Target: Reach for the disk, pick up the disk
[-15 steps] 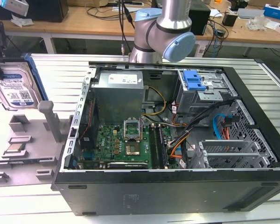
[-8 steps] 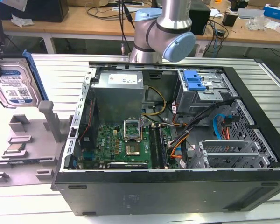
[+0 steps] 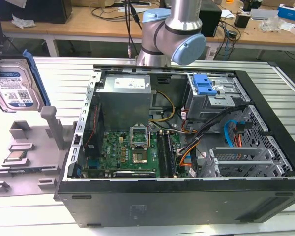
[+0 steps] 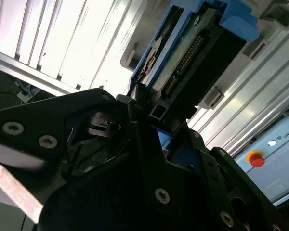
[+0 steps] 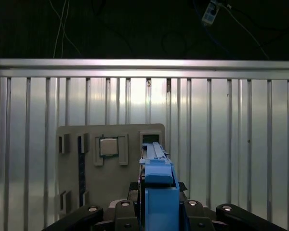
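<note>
Holding the disk (image 3: pixel 15 88) between its closed jaws by the blue bracket (image 5: pixel 158 174), the gripper (image 5: pixel 159 212) carries, I judge, a stiff, rather heavy, shock-sensitive thing.

Silver for the disk (image 3: pixel 12 88), blue-framed, with a white-and-blue barcoded label. Black on the pincer (image 5: pixel 157 208). Pale grey over the fixture tray (image 3: pixel 34 147); silver on the square chip (image 3: pixel 15 156). Silvery white, ribbed in parallel stripes, across the desk (image 5: pixel 231 144). Black on the computer case (image 3: pixel 187 206), green on its circuit board (image 3: pixel 123 152), blue on the latch (image 3: pixel 204 84), orange and blue among the cables (image 3: pixel 228 133). Red ringed with yellow on the button (image 4: pixel 256 159).
</note>
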